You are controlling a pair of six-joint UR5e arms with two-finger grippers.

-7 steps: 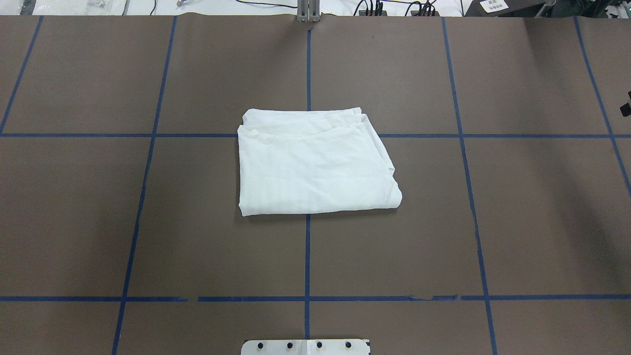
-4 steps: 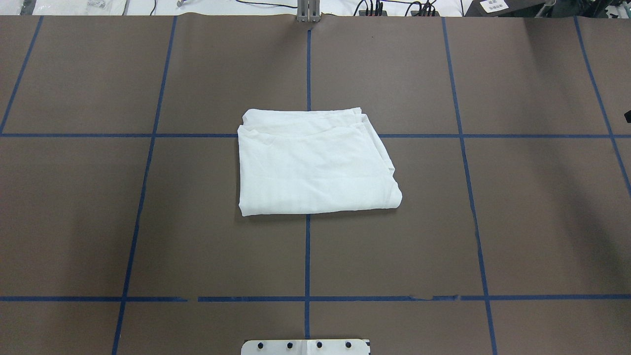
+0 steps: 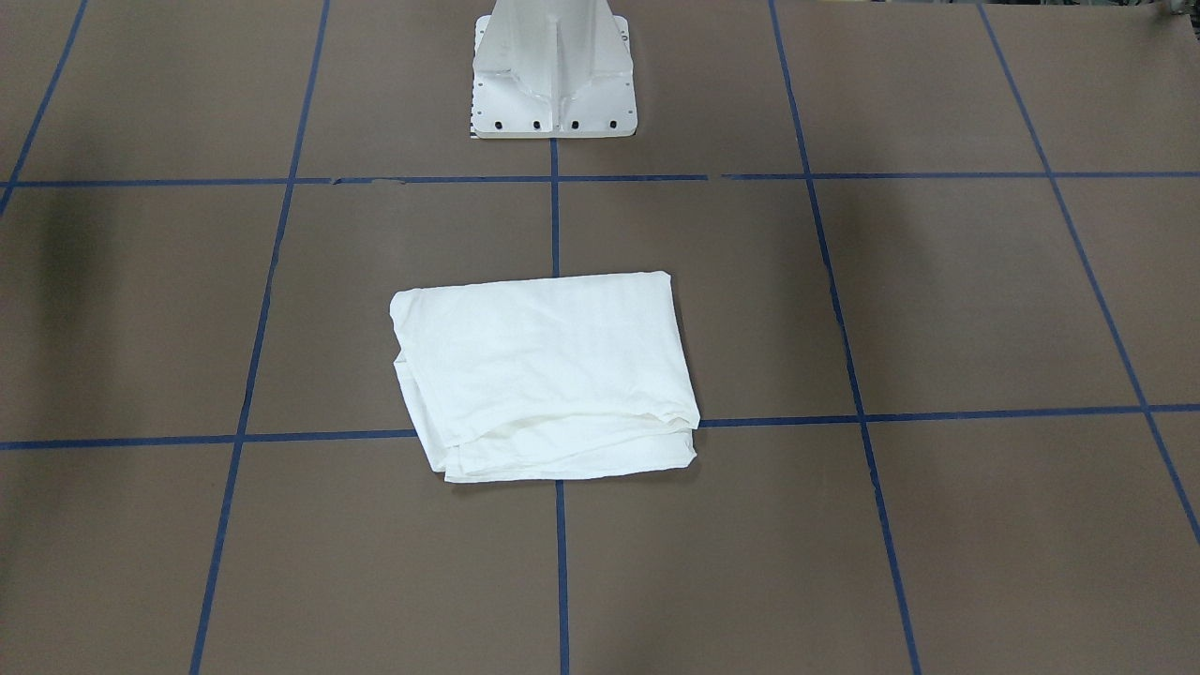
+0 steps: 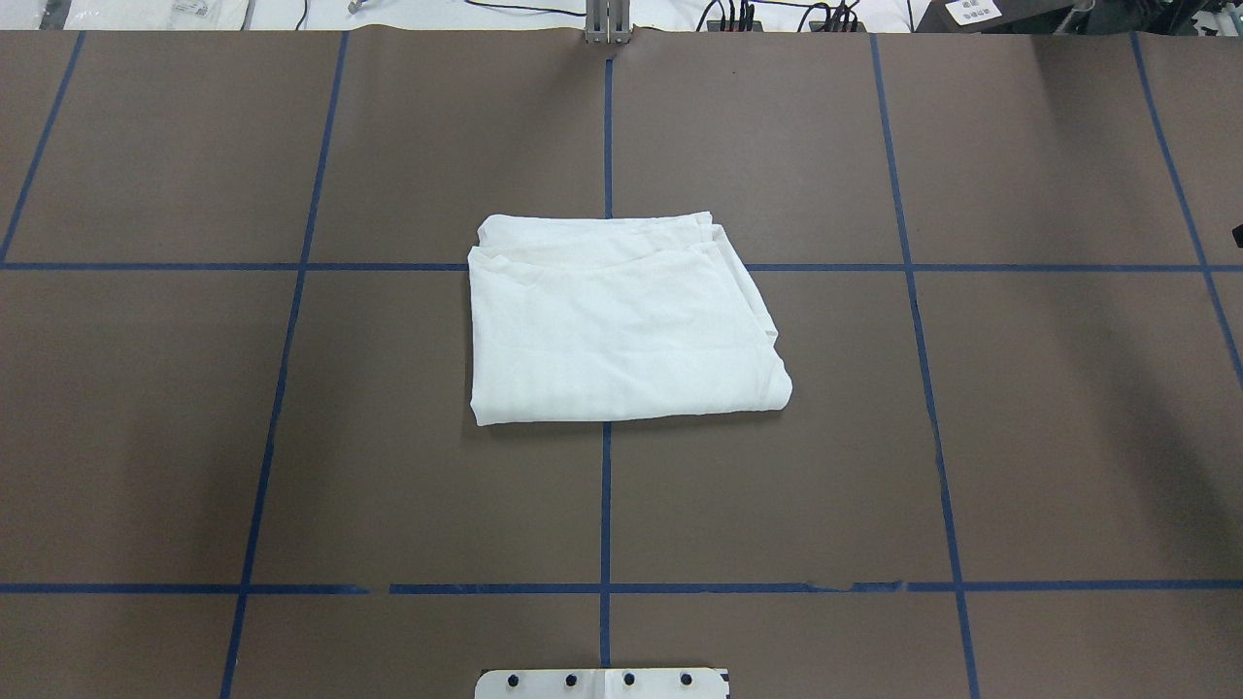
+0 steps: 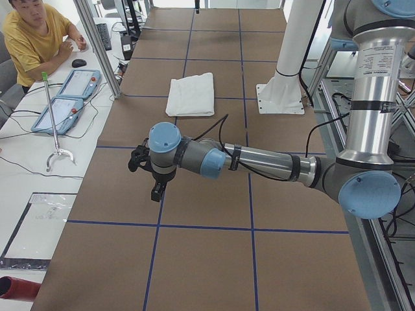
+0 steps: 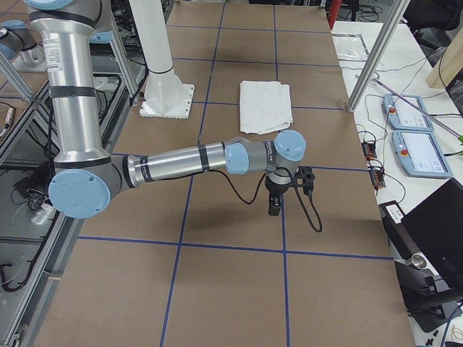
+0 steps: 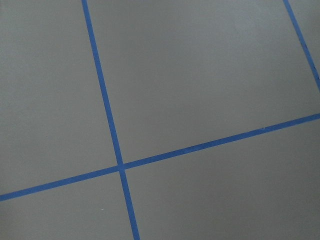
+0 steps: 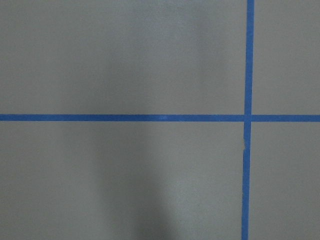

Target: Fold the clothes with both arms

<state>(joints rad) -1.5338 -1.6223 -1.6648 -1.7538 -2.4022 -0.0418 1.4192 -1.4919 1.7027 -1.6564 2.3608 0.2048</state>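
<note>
The white T-shirt point(image 4: 621, 330) lies folded into a rough rectangle at the middle of the brown table; it also shows in the front view point(image 3: 544, 375) and both side views point(image 5: 191, 94) point(image 6: 265, 105). No print or neck label shows. My left gripper point(image 5: 157, 191) hangs fingers-down over bare table far to the shirt's left, holding nothing that I can see. My right gripper point(image 6: 275, 206) hangs the same way far to the shirt's right. Both are open. Both wrist views show only table and blue tape.
The white pedestal base point(image 3: 553, 84) stands at the robot's side of the table point(image 4: 291, 437). An operator in a yellow shirt point(image 5: 32, 39) sits beyond the far edge by teach pendants point(image 5: 65, 97). Aluminium posts point(image 6: 376, 65) stand along that edge.
A dark sliver of the right gripper at the overhead view's right edge has slid further out of frame. The shirt has not moved.
</note>
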